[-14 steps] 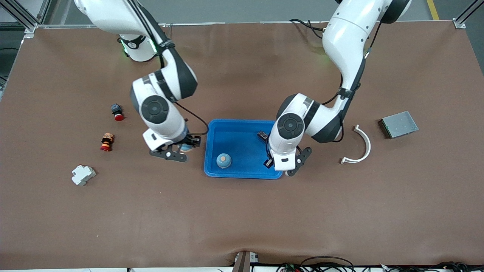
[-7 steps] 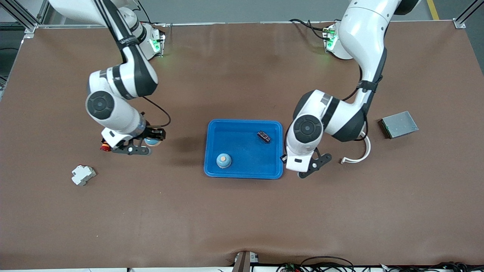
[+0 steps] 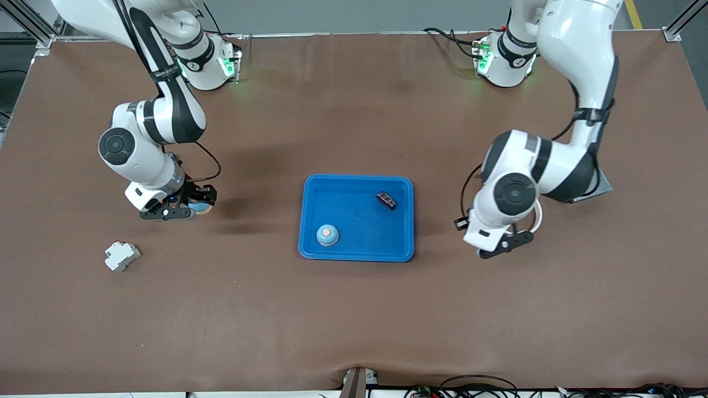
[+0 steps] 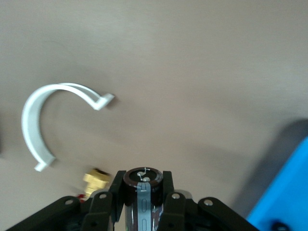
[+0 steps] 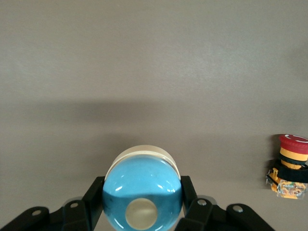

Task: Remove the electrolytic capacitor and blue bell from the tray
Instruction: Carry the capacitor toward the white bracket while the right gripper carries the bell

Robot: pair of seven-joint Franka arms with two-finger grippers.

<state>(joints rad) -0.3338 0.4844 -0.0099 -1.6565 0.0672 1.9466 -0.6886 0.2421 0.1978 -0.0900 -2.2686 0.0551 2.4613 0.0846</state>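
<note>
The right gripper [image 5: 142, 211] clamps a blue dome-shaped bell [image 5: 142, 185] above the brown table [image 3: 354, 309], toward the right arm's end from the blue plastic tray [image 3: 332, 255]. The left gripper [image 4: 143, 204] clamps a dark cylindrical capacitor [image 4: 142, 192] toward the left arm's end from this tray, over the white curved plastic clip [image 4: 36, 120].

No text, label or number can be read, though small markings may escape notice

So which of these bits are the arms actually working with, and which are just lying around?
In the job: capacitor, gripped by the left gripper; blue bell, gripped by the right gripper.
Lying about: white curved clip, brass fitting, red button, white block, blue tray holding a second bell and a black part.
</note>
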